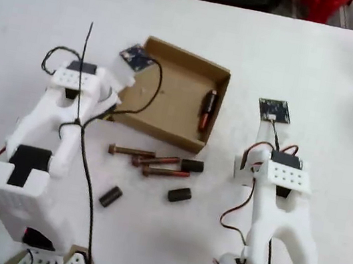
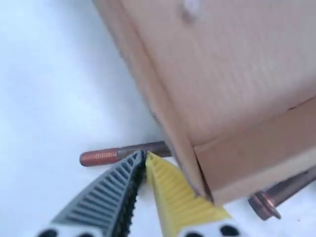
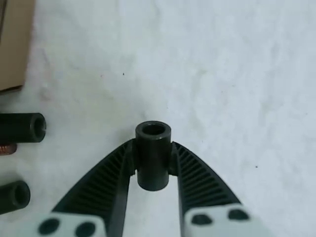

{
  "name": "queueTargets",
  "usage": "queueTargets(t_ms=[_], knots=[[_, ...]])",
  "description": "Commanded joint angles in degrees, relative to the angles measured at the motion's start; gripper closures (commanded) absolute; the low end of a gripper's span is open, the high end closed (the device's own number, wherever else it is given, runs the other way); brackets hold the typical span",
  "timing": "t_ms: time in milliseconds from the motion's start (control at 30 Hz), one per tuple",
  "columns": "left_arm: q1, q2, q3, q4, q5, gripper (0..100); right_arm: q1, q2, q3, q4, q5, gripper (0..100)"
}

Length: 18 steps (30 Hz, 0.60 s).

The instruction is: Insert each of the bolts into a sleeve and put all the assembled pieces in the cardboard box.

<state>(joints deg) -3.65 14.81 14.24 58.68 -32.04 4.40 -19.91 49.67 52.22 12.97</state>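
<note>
High camera overhead, wrist cameras close above table (image 1: 322,68), all catching cardboard box (image 1: 175,98)

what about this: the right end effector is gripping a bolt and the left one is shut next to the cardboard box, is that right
Not quite. The right end effector is gripping a black sleeve, not a bolt, as the right wrist view shows. The rest holds: the left end effector is shut next to the cardboard box.
</note>
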Motion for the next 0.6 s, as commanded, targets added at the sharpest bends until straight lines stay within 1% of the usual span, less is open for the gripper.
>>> queueTargets(t_ms=[0, 100, 200, 300, 467, 567], knots=[[0.9, -0.5, -5.6, 2.3, -9.0, 94, 0.2, -0.2, -0.3, -1.8, -0.1, 98.1], [0.3, -0.5, -7.8, 6.0, -17.1, 85, 0.3, -0.2, -0.3, -1.8, -0.1, 98.1], [-0.8, 0.0, -8.7, 6.6, -23.3, 79, 0.3, -0.1, -0.3, -1.8, -0.1, 98.1], [-2.2, 0.0, -9.1, 5.3, -28.7, 78, 0.3, -0.1, -0.3, -1.8, -0.1, 98.1], [-3.2, 0.4, -9.0, -0.6, -31.7, 78, 0.2, -0.1, 0.4, -2.5, -0.1, 98.1], [-2.8, 2.9, -9.2, -1.1, -34.5, 78, 0.2, -0.1, 0.4, -2.9, -0.1, 98.1]])
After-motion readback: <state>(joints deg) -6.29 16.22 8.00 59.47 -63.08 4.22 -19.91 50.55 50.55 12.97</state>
